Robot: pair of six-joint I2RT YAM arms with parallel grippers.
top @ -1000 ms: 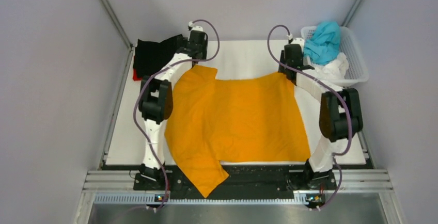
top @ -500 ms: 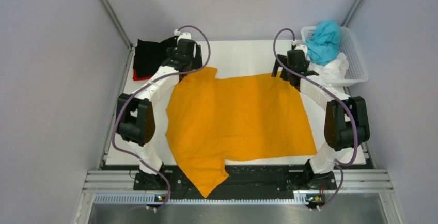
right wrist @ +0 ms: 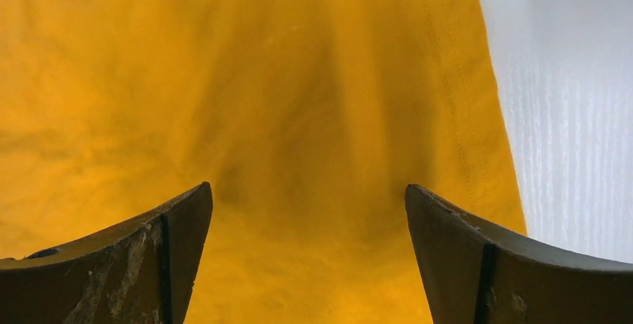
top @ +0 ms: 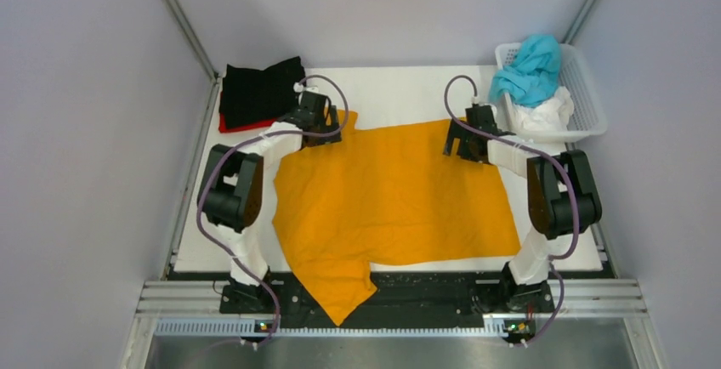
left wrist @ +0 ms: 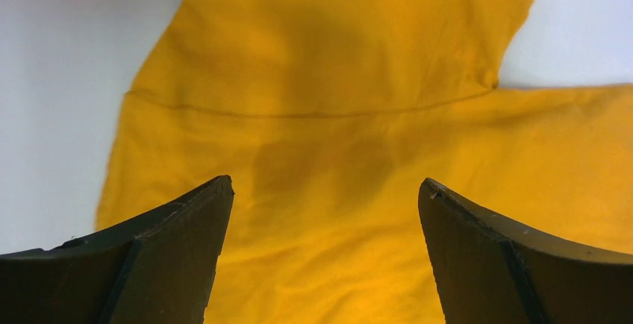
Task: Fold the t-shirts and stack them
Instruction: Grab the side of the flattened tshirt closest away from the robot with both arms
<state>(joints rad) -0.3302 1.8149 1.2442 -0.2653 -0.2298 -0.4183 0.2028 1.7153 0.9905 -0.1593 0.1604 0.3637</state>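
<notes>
no readable text, labels or numbers appear on anything here.

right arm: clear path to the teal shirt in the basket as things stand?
Probably yes. The teal shirt lies on top in the basket, uncovered, close to the right gripper, which is open and empty over the orange shirt. Only the basket rim to clear.
</notes>
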